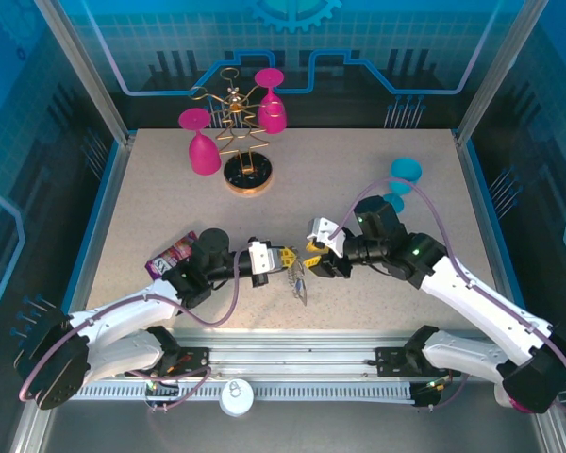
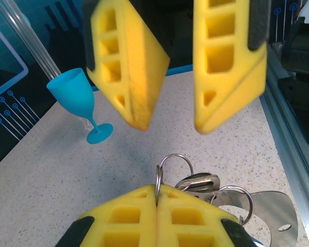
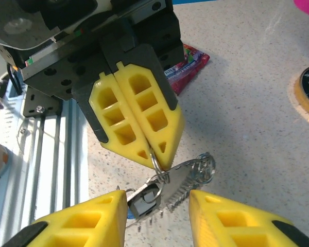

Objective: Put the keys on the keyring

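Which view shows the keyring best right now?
Left wrist: the keyring stands sharp and close, pinched in the shut left end effector. Right wrist shows its pinched edge; top external, a tiny glint.

The thin silver keyring (image 2: 158,177) stood on edge, nipped between the left gripper's (image 2: 157,194) closed tips. The small silver keys (image 3: 188,177) hung bunched against it.

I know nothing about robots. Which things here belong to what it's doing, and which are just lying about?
Part of the job:
- keyring
- keys

Just lying about:
- blue goblet
- two pink glasses
- gold wire rack
- snack packet
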### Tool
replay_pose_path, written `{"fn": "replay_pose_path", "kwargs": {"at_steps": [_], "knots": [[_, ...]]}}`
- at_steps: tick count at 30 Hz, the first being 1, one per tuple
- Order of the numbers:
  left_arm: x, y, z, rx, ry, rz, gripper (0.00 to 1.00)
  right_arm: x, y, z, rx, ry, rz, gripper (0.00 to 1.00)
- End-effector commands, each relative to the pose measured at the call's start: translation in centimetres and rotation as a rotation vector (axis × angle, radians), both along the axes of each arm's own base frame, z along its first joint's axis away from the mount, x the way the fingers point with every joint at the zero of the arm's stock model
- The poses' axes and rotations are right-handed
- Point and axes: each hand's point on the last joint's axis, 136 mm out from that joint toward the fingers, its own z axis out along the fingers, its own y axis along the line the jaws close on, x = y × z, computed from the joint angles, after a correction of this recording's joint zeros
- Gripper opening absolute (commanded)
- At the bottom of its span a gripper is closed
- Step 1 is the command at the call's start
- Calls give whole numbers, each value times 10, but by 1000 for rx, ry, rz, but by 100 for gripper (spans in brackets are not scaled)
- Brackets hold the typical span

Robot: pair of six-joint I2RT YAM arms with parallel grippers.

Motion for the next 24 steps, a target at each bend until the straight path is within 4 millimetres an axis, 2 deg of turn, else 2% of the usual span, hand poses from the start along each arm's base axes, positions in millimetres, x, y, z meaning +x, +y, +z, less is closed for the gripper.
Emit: {"fn": "replay_pose_path", "kwargs": {"at_steps": [1,6,12,18,24], "knots": [[-1,-1,18,-62,-46,-6,0,2,7,4,71,54,-16,35],[0,-1,20,-71,-49,2,0,3,8,1,68,76,-16,25],[-1,1,24,-94,-60,6,0,8,4,-3,54,93,-49,0],[-8,0,39,-156,-74,-29,0,10,1,-12,42,129,-63,0],[-19,-3,50,-207,-84,-95,0,11,11,-12,81,171,-45,0]]}}
